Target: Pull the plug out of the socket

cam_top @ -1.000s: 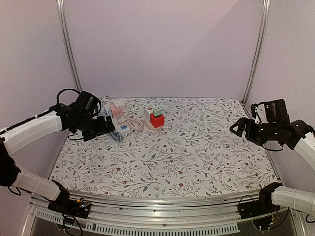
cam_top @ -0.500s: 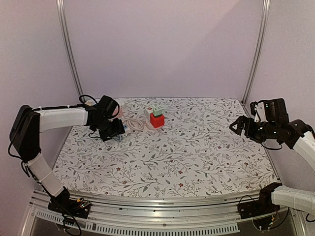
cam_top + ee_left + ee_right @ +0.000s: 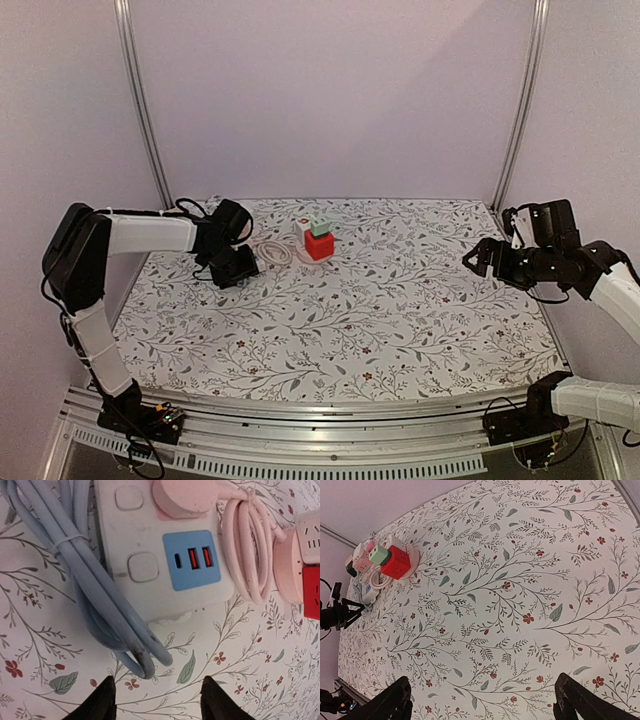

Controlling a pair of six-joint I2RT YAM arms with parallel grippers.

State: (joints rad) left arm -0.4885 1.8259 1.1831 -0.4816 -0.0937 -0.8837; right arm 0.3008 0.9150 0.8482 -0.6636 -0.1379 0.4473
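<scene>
A white power strip (image 3: 160,555) with a blue USB panel lies at the back left, with a pink plug (image 3: 185,495) seated in its top socket. My left gripper (image 3: 156,700) hovers just above the strip's end, open and empty; in the top view my left gripper (image 3: 235,268) covers most of the strip. A red cube socket (image 3: 319,246) carries a green plug (image 3: 321,226) on top; both also show in the right wrist view, the cube (image 3: 396,562) and the plug (image 3: 379,554). My right gripper (image 3: 478,258) is open and empty, raised at the far right.
A bundled light blue cable (image 3: 90,580) lies along the strip's left side. A coiled pink cable (image 3: 247,550) lies on its right, next to a pink and white adapter (image 3: 312,542). Metal frame posts (image 3: 140,100) stand at the back corners. The table has a floral cloth (image 3: 380,310).
My left arm has moved slightly right and down, bringing its gripper from beside the power strip to just above its end. My right gripper has drifted slightly left.
</scene>
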